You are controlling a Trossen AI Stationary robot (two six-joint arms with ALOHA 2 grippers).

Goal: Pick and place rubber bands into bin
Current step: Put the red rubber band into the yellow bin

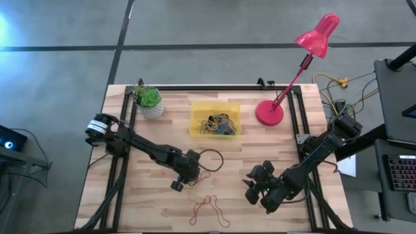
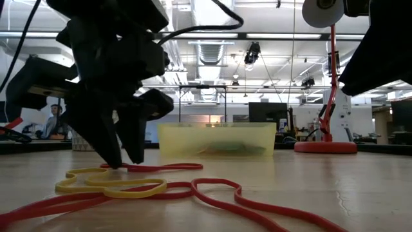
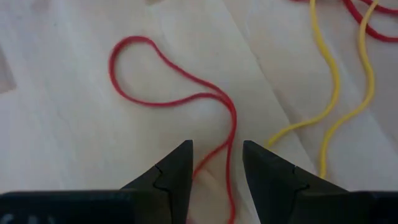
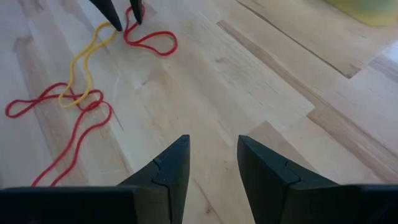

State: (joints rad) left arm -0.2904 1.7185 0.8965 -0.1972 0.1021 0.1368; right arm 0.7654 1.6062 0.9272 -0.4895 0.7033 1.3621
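Only up close, left claw [image 3: 216, 167] spread astride a red rubber band [image 3: 186, 93]; overhead, bin [image 1: 214, 119] with bands.

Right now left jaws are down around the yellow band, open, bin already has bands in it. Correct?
Not quite: the left gripper straddles a red band, not the yellow band beside it, per the left wrist view. Jaws open and the bin holds bands.

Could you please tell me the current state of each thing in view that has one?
Left tool: open, astride a red band on the table.
Right tool: open, empty, hovering.
Bin: upright, holding bands.
Yellow band: loose on the table.
Lamp: upright.
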